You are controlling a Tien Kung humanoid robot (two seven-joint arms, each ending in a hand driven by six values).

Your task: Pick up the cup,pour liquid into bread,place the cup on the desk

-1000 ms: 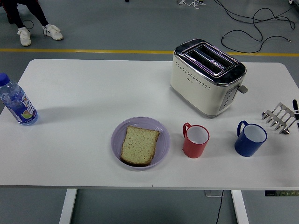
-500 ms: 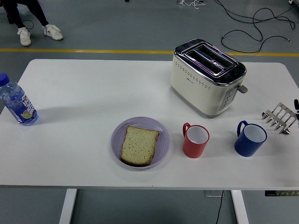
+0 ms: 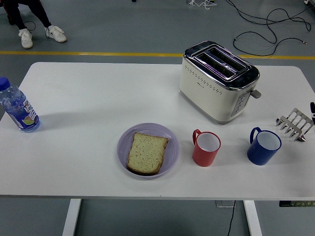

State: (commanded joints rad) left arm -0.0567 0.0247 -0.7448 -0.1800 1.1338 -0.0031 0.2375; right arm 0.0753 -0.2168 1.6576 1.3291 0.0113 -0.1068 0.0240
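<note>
White bench [image 3: 88,98] — contents as seen from the head view.

Red cup [image 3: 205,148]: stood upright near the bench's front edge, right of centre, handle turned to the far left, white inside. No liquid could be made out in it.

Blue cup [image 3: 264,146]: upright, further right at about the same depth, well apart from the red one, handle also to the far left.

Bread [image 3: 146,153]: one slice, lay flat on a pale purple plate [image 3: 168,135] just left of the red cup, plate and cup not touching.

Toaster [image 3: 218,81]: cream body with chrome top, two slots, stood behind the cups toward the far right, set at an angle.

Toast rack [image 3: 295,124]: small, metal, near the right edge, beyond the blue cup.

Water bottle [image 3: 17,107]: blue cap and label, upright at the far left edge.

Right hand [image 3: 312,109]: only a dark sliver showed at the right border beside the rack — possibly a fingertip; whether its fingers were spread or curled could not be told. It held nothing visible.

Person: legs and white shoes [image 3: 42,34] on the floor beyond the far left corner.
</note>
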